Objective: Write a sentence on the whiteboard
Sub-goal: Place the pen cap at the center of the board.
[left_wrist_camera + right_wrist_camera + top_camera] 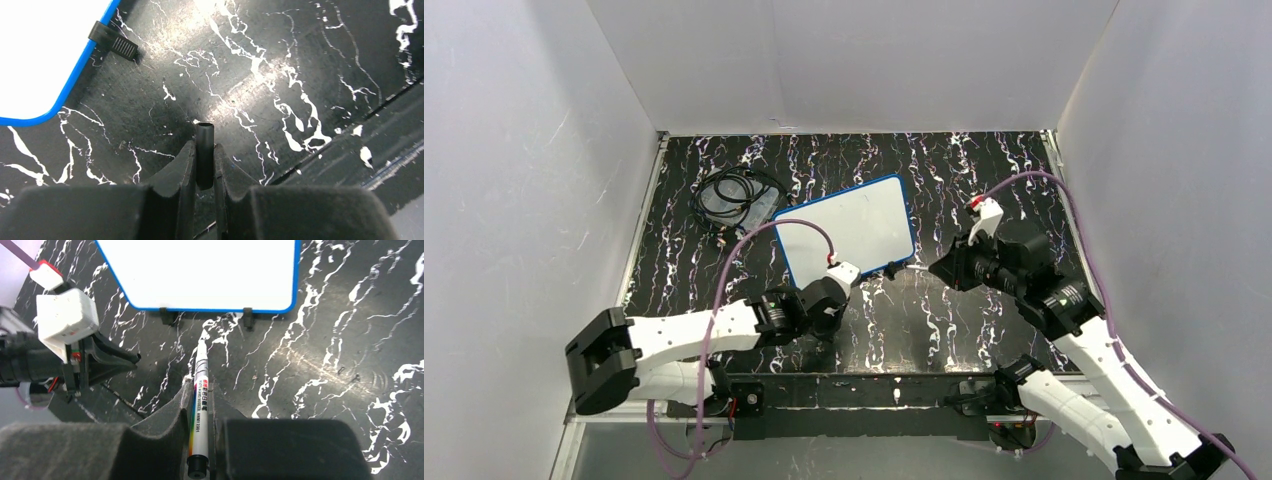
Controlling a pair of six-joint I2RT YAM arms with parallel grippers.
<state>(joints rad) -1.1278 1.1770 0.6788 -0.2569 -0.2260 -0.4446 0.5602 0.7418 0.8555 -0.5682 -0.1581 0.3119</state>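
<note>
The whiteboard [849, 232] is plain white with a blue rim. The right gripper [199, 388] squeezes a marker [201, 365]. The left gripper [204, 148] squeezes a black cap [204, 132].

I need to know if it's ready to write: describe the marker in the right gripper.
The marker is a slim white pen with a rainbow stripe, printed lettering and a black rear end. Uncapped, it is clamped in the right gripper, tip pointing toward the whiteboard and its near edge but short of it.
</note>
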